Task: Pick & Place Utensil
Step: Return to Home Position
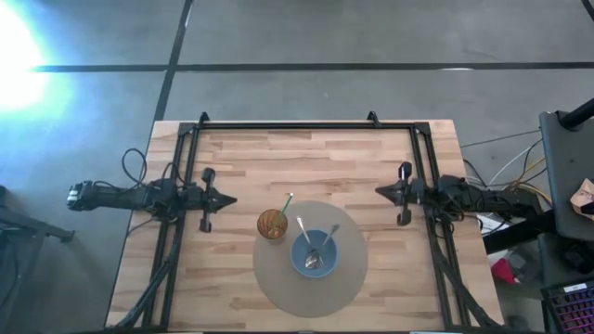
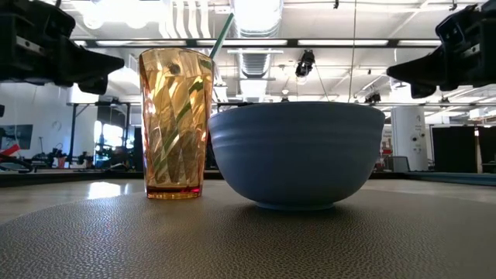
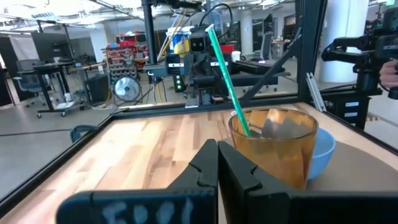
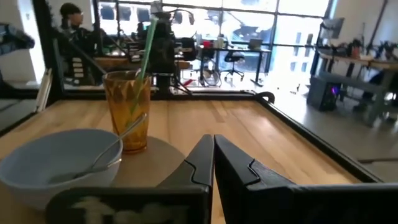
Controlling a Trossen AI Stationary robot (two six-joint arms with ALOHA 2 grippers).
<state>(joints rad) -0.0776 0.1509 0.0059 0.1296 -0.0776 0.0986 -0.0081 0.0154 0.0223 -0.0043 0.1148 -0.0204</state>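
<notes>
Where the mat (image 1: 278, 283) lies, cup (image 1: 272, 224) stands beside bowl (image 1: 327, 267).

L gripper (image 1: 230, 199) closed, R gripper (image 1: 380, 191) closed, apart

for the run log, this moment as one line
left end effector shut, table left | right end effector shut, table right | green straw in amber cup | two utensils in blue bowl
</notes>
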